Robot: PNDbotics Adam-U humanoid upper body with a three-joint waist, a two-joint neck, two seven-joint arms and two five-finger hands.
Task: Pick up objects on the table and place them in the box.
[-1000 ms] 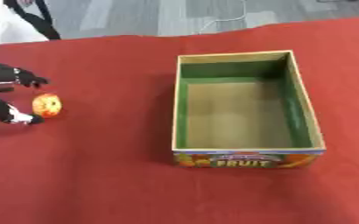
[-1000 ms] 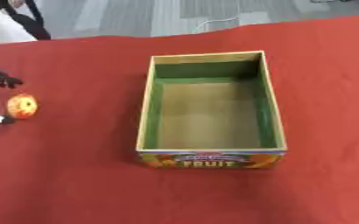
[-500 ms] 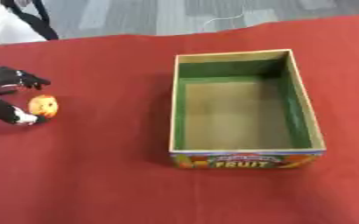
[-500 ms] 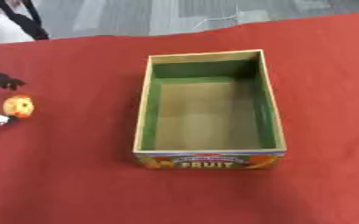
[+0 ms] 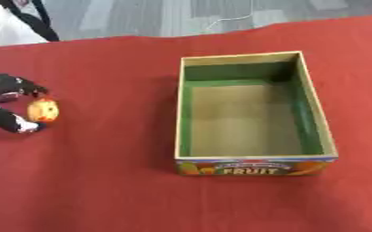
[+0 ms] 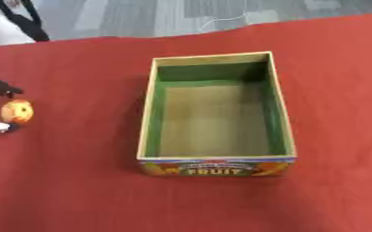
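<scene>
Left hand [image 5: 7,106], black w/ silver, at left edge, fingers and thumb curled round small round orange-yellow fruit [image 5: 43,110], prob. touching the red tablecloth [image 5: 102,181]. Green-lined cardboard "FRUIT" box [image 5: 255,166] well apart, centre-right.

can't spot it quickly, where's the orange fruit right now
The orange fruit is at the far left of the red table, between the fingers of the left hand, well left of the box.
</scene>
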